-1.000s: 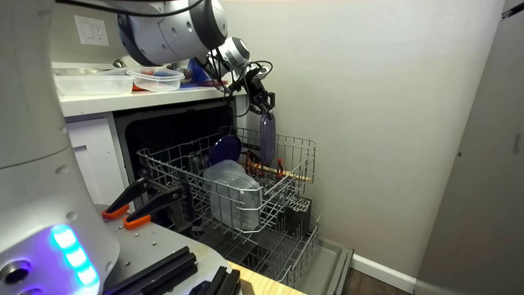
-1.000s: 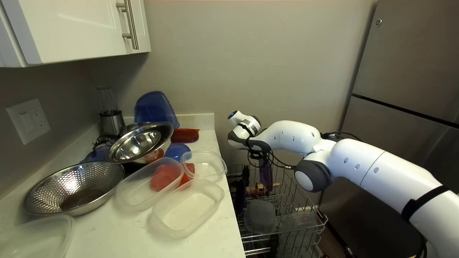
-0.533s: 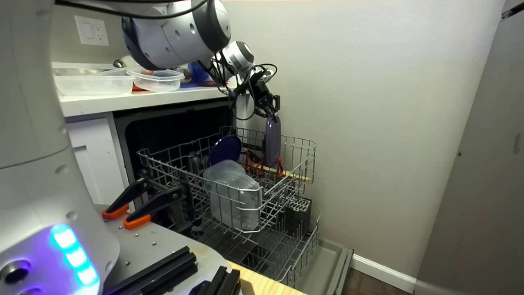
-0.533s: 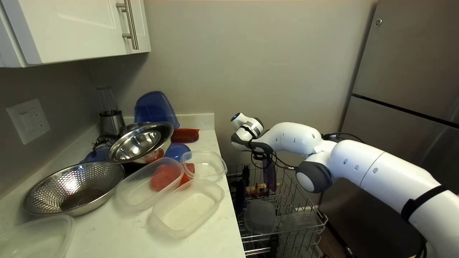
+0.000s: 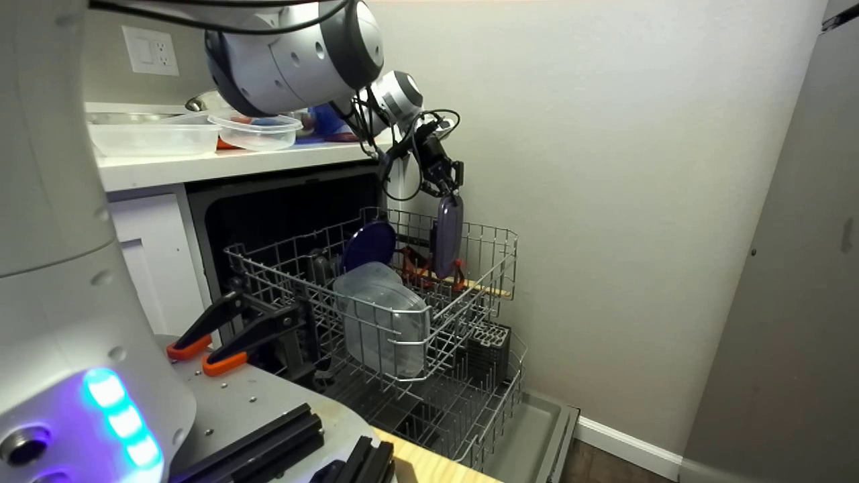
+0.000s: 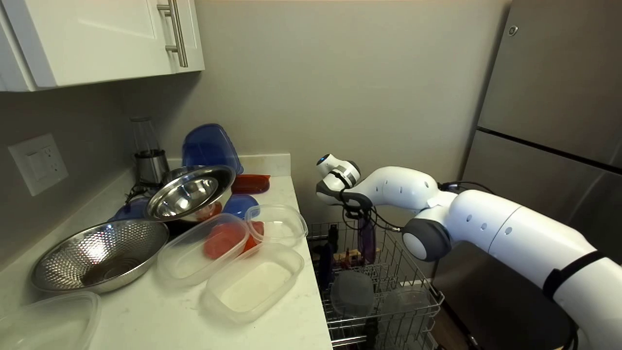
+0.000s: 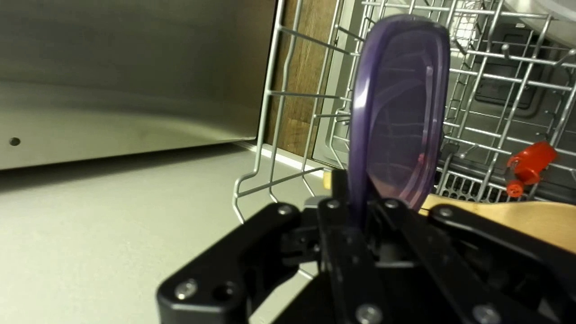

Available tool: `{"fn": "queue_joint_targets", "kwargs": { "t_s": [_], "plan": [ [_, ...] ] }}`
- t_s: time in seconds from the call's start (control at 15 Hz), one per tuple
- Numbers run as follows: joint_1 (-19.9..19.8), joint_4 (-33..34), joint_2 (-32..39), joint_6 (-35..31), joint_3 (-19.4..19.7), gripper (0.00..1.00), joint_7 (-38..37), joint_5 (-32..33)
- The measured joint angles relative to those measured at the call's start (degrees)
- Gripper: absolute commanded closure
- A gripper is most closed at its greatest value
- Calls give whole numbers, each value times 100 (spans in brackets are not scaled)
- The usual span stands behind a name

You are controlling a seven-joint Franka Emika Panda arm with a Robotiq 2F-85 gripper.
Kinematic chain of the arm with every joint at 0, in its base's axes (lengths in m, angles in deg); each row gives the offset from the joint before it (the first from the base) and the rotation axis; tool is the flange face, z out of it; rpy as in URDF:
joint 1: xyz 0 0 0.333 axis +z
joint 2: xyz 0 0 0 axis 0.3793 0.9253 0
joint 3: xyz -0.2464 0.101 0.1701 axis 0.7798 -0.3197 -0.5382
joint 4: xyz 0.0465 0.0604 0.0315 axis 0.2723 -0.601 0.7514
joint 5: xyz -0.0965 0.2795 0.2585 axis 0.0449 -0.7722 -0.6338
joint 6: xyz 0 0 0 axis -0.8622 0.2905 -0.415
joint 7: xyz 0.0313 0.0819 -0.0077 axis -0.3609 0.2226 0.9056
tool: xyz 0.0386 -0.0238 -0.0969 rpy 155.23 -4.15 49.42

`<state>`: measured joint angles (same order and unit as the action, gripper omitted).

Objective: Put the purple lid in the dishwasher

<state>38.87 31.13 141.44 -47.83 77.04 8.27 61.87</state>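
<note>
While the hand [image 7: 358, 191] pinches its upper edge, one purple plastic lid [image 7: 400, 108] points downward into the upper wire rack [image 5: 427, 310] of the dishwasher [image 5: 288, 204].
Lid thin, rounded oblong, raised rim, translucent centre; jaws narrow upon it; lower part between the rack's sides, whether resting or suspended cannot be told. Same rack: dark-blue disc [image 5: 370, 243], clear plastic containers [image 5: 386, 355], pale wooden utensil [image 7: 517, 216], small red-orange piece [image 7: 535, 159]. Worktop [image 6: 146, 321] alongside: perforated steel colander [image 6: 129, 238], tilted steel bowl [image 6: 187, 197], clear plastic tubs [image 6: 252, 291], upright blue plastic piece [image 6: 209, 148].
</note>
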Motion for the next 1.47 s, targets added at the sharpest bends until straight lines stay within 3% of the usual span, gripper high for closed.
{"fn": "queue_joint_targets", "kwargs": {
  "t_s": [0.47,1.47],
  "plan": [
    [-63,-5,4,224,-409,94,-3,-379],
    [-236,-34,23,-65,-317,94,-310,-406]
  ]
}}
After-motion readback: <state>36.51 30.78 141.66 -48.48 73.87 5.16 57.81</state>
